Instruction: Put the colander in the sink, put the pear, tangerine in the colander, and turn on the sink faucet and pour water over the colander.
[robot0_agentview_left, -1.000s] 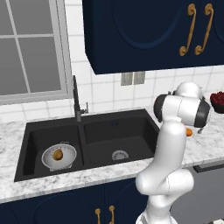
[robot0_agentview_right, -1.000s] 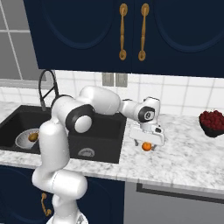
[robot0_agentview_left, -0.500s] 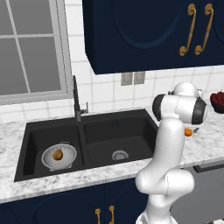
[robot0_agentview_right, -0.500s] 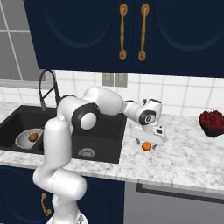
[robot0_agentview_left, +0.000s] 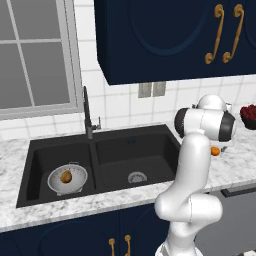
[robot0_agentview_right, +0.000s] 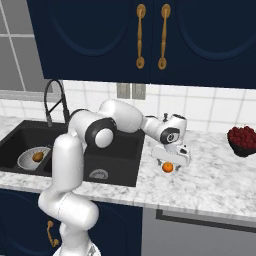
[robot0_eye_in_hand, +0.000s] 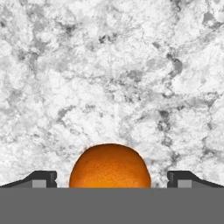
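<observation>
Base views flank the sink (robot0_agentview_left: 105, 160) — hand view straight down, close.

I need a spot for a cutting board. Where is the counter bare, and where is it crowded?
Bare marble lies between the sink and the bowl of red fruit, except where the open claw straddles the tangerine. The left basin is crowded: the colander holds the pear.
</observation>
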